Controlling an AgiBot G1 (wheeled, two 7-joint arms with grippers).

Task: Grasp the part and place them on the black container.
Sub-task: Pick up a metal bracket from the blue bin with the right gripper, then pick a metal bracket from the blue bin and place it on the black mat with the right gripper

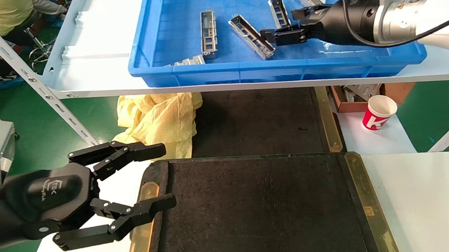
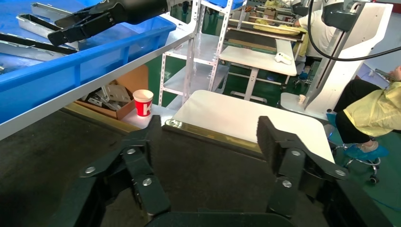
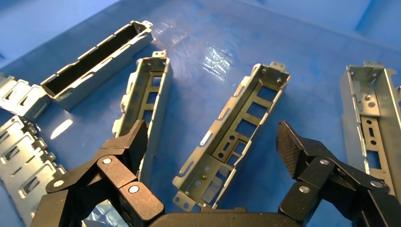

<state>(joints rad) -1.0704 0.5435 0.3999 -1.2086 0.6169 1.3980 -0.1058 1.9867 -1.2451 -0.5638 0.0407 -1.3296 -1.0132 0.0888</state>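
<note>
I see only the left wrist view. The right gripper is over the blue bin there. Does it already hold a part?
Observer: No. In the right wrist view the right gripper is open, and one part lies on the bin floor between its fingers, not gripped.
Operator: How many parts are in the bin?
Observer: The head view shows at least five in the blue bin; its front wall half hides one.
Operator: Is any part on the black container yet?
Observer: The head view shows none on the black container; the left gripper hangs open at its left edge.
</note>
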